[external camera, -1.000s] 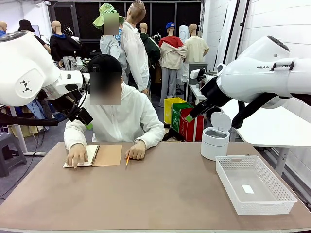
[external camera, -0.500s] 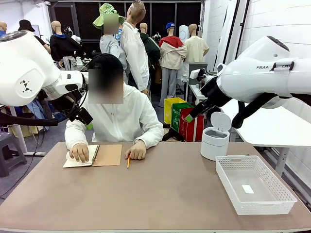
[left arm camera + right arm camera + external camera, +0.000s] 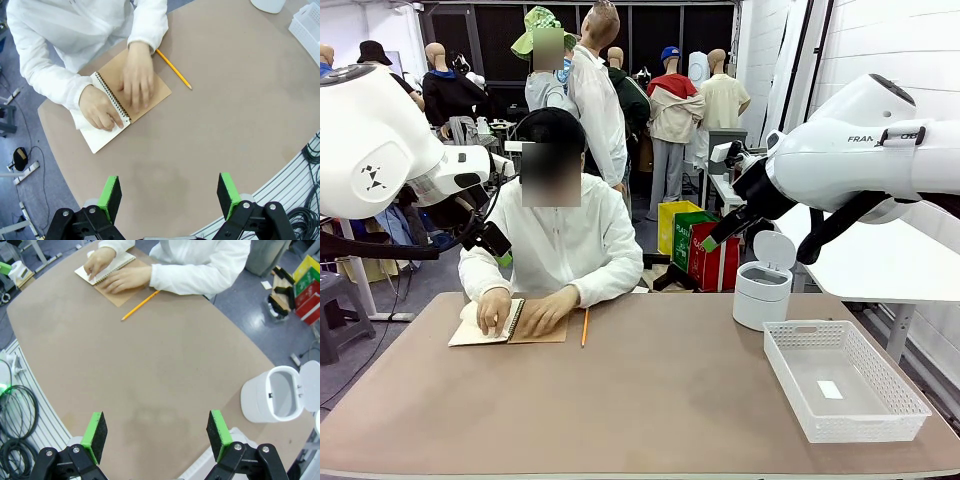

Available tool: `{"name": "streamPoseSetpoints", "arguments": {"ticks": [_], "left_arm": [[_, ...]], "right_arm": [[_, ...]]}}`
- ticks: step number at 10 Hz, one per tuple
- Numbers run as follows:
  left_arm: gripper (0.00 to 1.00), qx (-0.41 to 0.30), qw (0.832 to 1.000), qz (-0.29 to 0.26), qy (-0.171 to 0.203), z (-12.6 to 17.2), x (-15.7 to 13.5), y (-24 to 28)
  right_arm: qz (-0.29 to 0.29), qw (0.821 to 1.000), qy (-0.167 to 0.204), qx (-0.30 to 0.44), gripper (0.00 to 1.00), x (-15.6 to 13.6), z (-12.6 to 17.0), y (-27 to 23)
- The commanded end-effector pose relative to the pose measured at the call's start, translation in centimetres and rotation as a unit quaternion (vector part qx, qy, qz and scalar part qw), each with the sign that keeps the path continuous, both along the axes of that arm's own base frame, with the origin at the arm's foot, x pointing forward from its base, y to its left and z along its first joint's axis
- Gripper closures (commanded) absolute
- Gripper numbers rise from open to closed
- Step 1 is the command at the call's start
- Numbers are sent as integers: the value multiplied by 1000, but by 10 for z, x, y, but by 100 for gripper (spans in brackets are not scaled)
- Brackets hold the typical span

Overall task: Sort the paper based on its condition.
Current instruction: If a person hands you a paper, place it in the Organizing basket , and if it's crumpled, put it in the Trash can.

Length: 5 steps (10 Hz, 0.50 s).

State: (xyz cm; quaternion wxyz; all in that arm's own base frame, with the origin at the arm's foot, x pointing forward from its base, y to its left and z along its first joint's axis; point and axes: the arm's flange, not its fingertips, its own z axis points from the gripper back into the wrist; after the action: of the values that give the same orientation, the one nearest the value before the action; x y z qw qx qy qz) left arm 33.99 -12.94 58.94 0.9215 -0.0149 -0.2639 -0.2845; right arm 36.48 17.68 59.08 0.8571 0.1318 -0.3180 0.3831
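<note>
The paper (image 3: 468,331) is a white sheet lying open on the left side of a spiral notebook with a brown cover (image 3: 552,325), at the table's far left. One of the person's hands (image 3: 101,109) presses on the paper (image 3: 102,141) and the other (image 3: 137,82) lies flat on the brown cover. Whether the sheet is loose from the spiral I cannot tell. My left gripper (image 3: 170,197) hangs open high above the table, empty. My right gripper (image 3: 156,435) is also open and empty, high over the table's middle, far from the paper (image 3: 85,271).
A yellow pencil (image 3: 584,327) lies right of the notebook. A white bin (image 3: 761,290) with its lid up stands at the far right. In front of it sits a white basket (image 3: 845,378) holding a small white slip. Cables (image 3: 15,410) lie past the near edge.
The person sat up and moved one hand from beside the pencil onto the brown cover. The other hand stays on the white sheet. Neither arm has moved.
</note>
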Motion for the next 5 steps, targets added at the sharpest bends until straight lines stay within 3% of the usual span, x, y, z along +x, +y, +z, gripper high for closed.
{"name": "streamPoseSetpoints", "arguments": {"ticks": [1,5], "left_arm": [[0,1,1000,-1,-2,1,0,1],[0,1,1000,-1,-2,1,0,1]], "right_arm": [[2,1000,2,2,0,0,-1,1],[2,1000,2,2,0,0,-1,1]]}}
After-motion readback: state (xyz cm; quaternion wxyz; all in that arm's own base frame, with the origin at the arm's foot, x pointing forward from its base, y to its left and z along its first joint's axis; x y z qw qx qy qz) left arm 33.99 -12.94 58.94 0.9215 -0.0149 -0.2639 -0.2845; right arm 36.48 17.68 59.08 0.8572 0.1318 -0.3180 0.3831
